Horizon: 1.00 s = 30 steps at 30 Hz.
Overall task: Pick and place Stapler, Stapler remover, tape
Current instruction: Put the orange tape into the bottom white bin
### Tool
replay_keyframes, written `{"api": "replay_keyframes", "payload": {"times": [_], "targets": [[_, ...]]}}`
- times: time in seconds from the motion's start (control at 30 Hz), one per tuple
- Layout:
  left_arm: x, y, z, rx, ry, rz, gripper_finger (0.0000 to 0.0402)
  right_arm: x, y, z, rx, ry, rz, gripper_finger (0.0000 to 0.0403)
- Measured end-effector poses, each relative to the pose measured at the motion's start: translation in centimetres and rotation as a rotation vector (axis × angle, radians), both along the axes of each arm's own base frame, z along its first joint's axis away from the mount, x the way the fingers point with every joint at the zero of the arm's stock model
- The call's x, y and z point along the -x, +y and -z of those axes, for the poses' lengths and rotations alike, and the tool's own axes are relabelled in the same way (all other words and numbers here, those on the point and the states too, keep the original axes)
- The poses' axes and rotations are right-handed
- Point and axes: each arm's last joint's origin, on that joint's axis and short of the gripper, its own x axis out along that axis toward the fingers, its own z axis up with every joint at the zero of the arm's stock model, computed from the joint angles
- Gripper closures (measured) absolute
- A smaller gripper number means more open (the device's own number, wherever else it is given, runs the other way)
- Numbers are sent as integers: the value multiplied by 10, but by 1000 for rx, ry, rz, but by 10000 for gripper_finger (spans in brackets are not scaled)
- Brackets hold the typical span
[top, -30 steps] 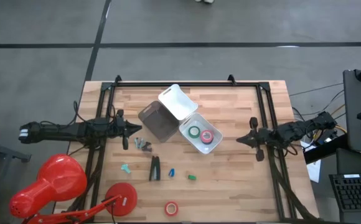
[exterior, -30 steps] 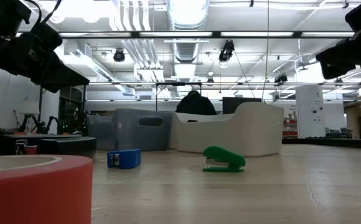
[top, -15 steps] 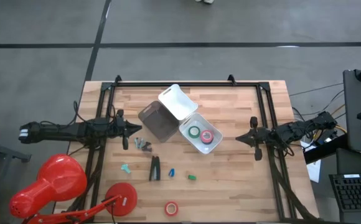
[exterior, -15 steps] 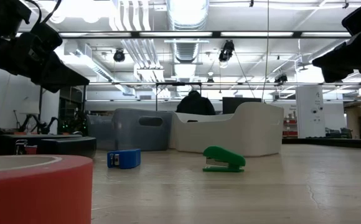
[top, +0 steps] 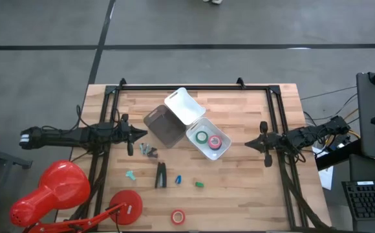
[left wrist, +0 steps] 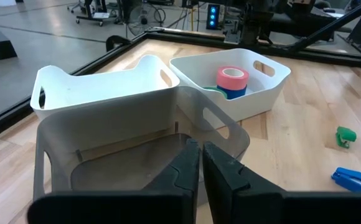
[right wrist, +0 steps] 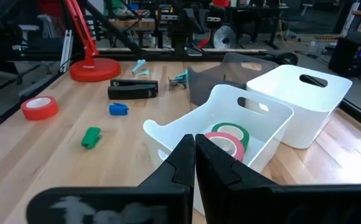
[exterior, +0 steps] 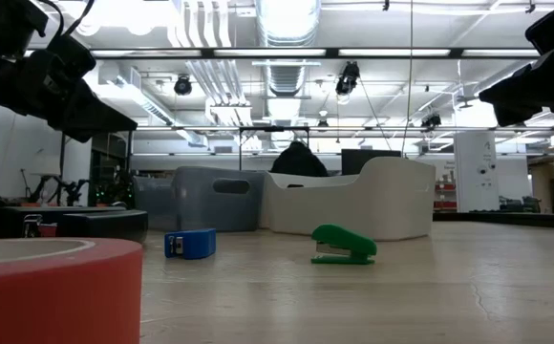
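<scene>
Both hands pressed together; three bins, three staplers, three tape rolls.

Grey floor, bright ceiling lights

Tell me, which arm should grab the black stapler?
Probably the left. The stapler lies on the table's left half, nearer the left gripper than the right gripper. Both grippers are shut and empty.

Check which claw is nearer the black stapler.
Left. The left claw sits just up-left of the stapler; the right claw is across the table, beyond the white bin.
</scene>
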Motion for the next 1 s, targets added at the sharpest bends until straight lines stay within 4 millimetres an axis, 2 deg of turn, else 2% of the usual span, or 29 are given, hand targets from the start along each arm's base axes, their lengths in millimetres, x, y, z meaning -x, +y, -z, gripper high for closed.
{"api": "replay_keyframes", "payload": {"times": [0.13,0.2,0.27,0.37,0.47,0.6,0.73,0.83,1.0], "targets": [[0,0,-1,-30,2,9,376,0,0,0,2,0,0,394],[-1,0,-3,10,-41,-3,376,0,0,0,2,0,0,394],[-3,0,-10,140,-149,-37,376,0,0,0,2,0,0,394],[-6,0,-23,423,-371,-55,375,0,0,0,2,0,0,394],[-8,0,-24,482,-467,-73,374,0,0,0,-1,0,1,394],[-10,1,-17,549,-462,-108,377,0,0,0,2,0,0,394],[-10,5,-16,583,-509,-253,378,0,0,0,-1,0,1,394],[-11,6,-12,681,-522,-313,378,0,0,0,2,0,0,394],[-20,-4,-12,814,-498,-179,378,0,0,0,2,0,0,394]]}}
